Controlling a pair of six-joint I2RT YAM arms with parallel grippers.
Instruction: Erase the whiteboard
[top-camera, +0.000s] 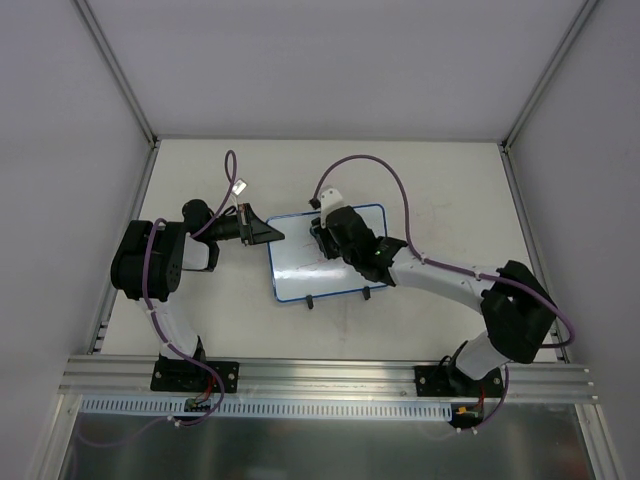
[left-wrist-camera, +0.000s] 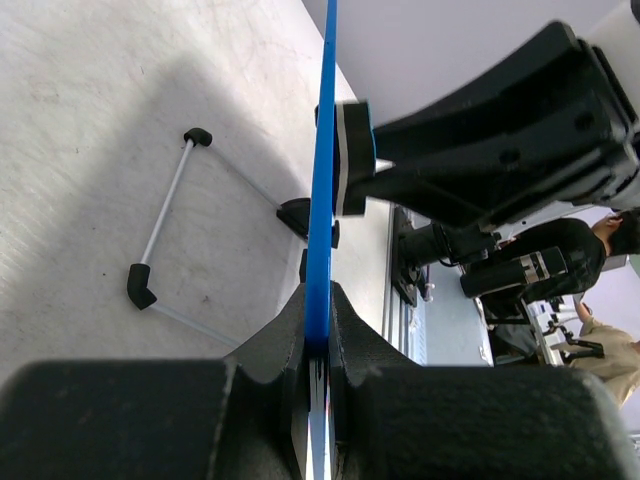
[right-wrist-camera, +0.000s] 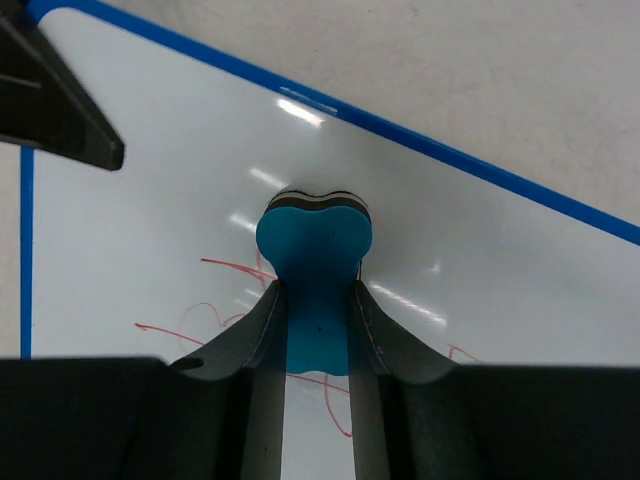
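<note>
Where the whiteboard (top-camera: 300, 270) rests mid-table (top-camera: 440, 190), its left edge is pinched by the left gripper (top-camera: 271, 235), and a blue eraser (right-wrist-camera: 314, 235) is held pressed to its red-marked face by the right gripper (right-wrist-camera: 316, 312).

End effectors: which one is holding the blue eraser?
The right end effector, holding the blue eraser against the whiteboard; the left end effector only clamps the whiteboard's blue frame.

Ahead of the right gripper (right-wrist-camera: 318, 305) and the eraser (right-wrist-camera: 315, 235) it grips, the whiteboard (right-wrist-camera: 480, 240) runs bare to its frame, with open table (right-wrist-camera: 500, 70) beyond. Ahead-left, the left gripper (top-camera: 277, 236) clamps the whiteboard's edge and blocks that side.
</note>
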